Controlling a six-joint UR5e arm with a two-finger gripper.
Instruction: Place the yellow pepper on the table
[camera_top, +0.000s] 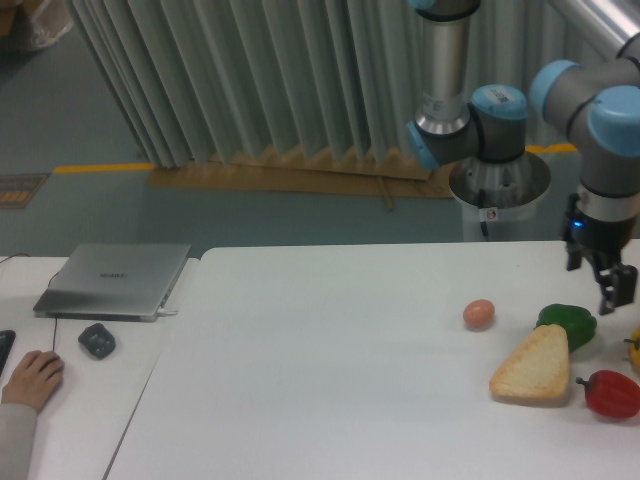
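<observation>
Only a sliver of the yellow pepper (634, 351) shows, resting on the white table (330, 370) at the right edge of the frame, where it is cut off. My gripper (596, 278) hangs above the table to the pepper's upper left, just over the green pepper (567, 325). Its dark fingers (613, 288) stand apart with nothing between them, clear of the yellow pepper.
On the table's right side lie a brown egg (479, 314), a wedge of bread (531, 367) and a red pepper (611, 394). A smaller desk at left carries a laptop (112, 280), a mouse (97, 341) and a person's hand (32, 378).
</observation>
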